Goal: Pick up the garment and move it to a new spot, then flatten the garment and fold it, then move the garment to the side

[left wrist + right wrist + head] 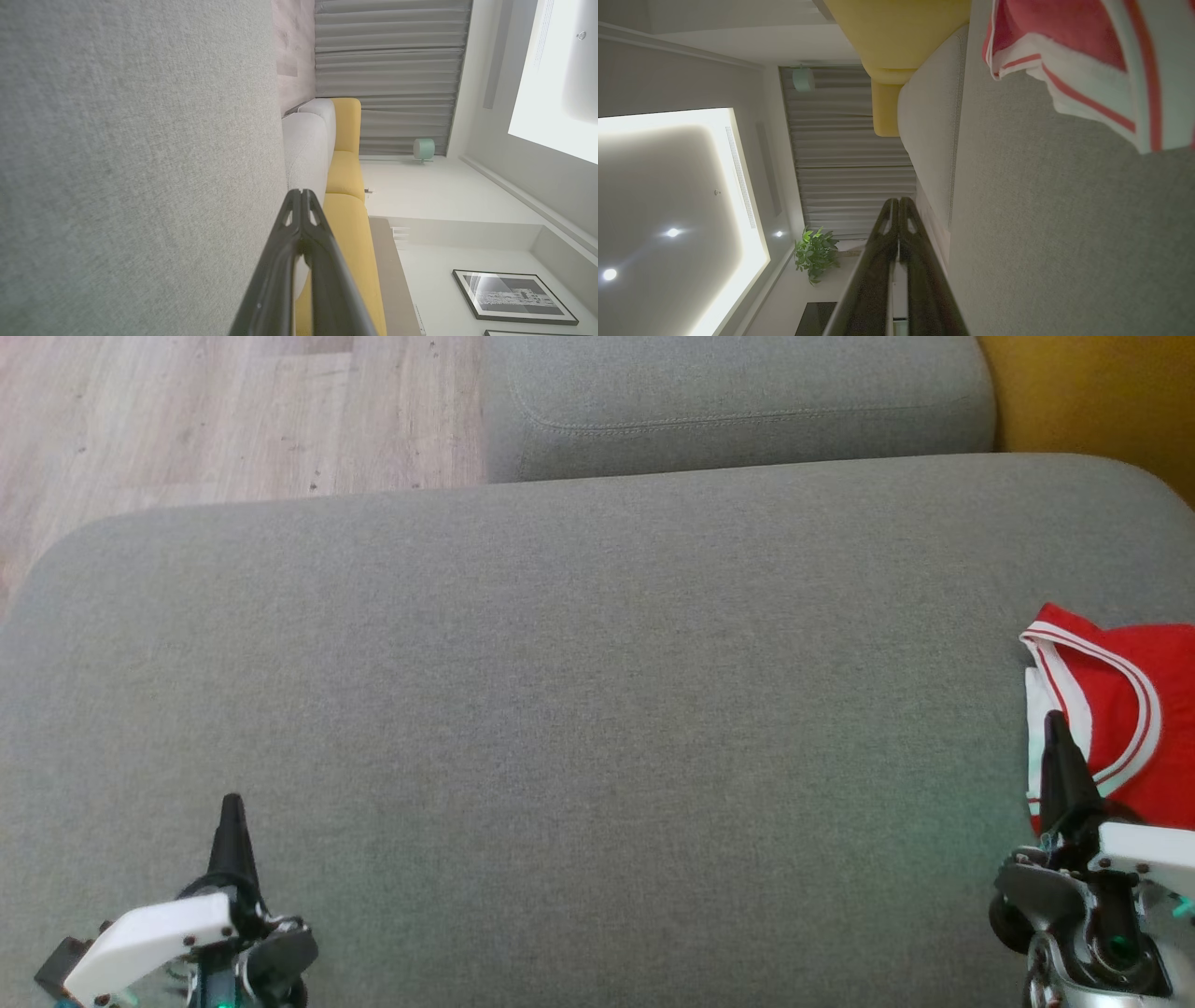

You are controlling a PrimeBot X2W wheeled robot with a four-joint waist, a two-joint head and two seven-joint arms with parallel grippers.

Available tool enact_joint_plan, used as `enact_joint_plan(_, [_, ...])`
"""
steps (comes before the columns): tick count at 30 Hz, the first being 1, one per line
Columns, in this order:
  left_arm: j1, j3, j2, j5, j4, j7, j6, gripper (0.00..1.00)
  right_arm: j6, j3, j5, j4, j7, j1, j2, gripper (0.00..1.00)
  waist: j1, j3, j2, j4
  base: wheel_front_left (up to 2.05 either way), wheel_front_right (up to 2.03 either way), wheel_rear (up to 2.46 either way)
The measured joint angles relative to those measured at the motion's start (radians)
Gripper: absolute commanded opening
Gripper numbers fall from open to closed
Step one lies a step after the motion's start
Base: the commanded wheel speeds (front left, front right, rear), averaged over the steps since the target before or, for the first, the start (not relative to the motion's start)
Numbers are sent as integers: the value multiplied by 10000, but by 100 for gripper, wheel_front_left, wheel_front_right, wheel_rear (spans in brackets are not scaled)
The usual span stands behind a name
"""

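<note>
- Garment (1134, 709), red with white trim, lies at the far right of the grey cushion (560, 709). My head view's edge cuts it off, so I can't judge its long axis.
- Right gripper (1056, 721) is much the nearer. Its tip sits at the garment's left border, with the cloth ahead and to its right. I can't tell whether they touch.
- Both jaws are clenched and empty. Left gripper (231, 803) sits low left, well apart, fingers pointing forward.

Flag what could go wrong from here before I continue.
1. The right gripper is shut close to the white-trimmed edge of the red jersey; advancing like that would likely shove the fabric, not grasp it.
2. The jersey runs off the head view's right edge, so its full extent is unknown.
</note>
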Motion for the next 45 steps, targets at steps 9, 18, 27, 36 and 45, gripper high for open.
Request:
enact_joint_plan(9, [0,0,0,0,0,0,0,0,0,0,0,0,0,0,0,0,0,0,0,0,0,0,0])
enact_joint_plan(18, [0,0,0,0,0,0,0,0,0,0,0,0,0,0,0,0,0,0,0,0,0,0,0])
enact_joint_plan(27, [0,2,0,0,0,0,0,0,0,0,0,0,0,0,0,0,0,0,0,0,0,0,0])
enact_joint_plan(36, [0,2,0,0,0,0,0,0,0,0,0,0,0,0,0,0,0,0,0,0,0,0,0])
enact_joint_plan(45, [0,2,0,0,0,0,0,0,0,0,0,0,0,0,0,0,0,0,0,0,0,0,0])
